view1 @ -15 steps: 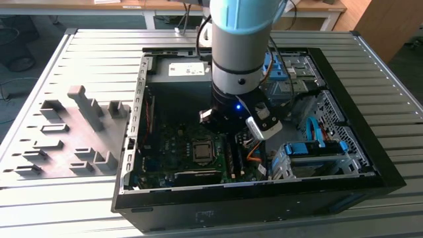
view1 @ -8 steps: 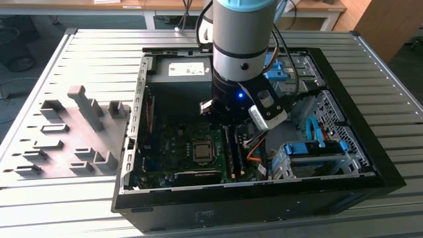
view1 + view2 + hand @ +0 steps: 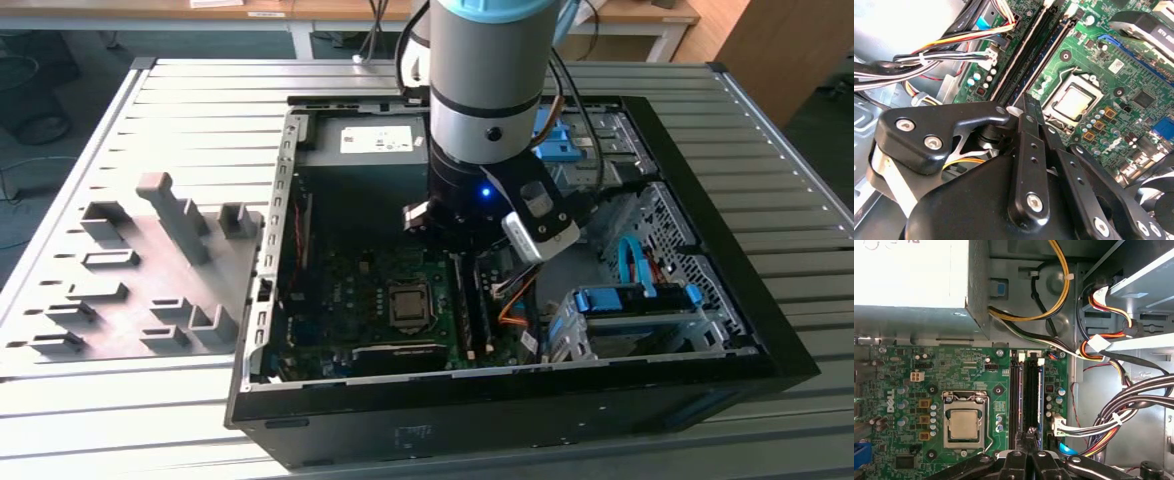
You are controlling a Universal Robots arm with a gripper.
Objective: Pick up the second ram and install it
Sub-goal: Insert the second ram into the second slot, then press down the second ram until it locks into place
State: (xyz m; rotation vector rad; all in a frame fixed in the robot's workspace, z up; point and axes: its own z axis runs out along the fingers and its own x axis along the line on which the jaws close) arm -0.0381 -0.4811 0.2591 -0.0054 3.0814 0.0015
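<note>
My gripper [image 3: 454,238] is down inside the open computer case [image 3: 267,300], above the motherboard [image 3: 909,375]. In the first wrist view its fingertips [image 3: 1030,434] are shut just above the second ram [image 3: 1032,395]. The ram is a thin dark stick standing edge-on in a memory slot beside the processor socket [image 3: 965,423]. A second dark stick [image 3: 1015,395] sits in the neighbouring slot. In the second wrist view the gripper [image 3: 1025,100] has its tips over the same row of slots [image 3: 1036,55]. The gripper body hides the near half of the ram.
Grey holder blocks [image 3: 147,260] stand on the slatted table at the exterior view's left. Bundled cables [image 3: 1114,410] run close beside the slots. A drive cage with blue parts [image 3: 627,300] and the power supply [image 3: 380,140] sit inside the case.
</note>
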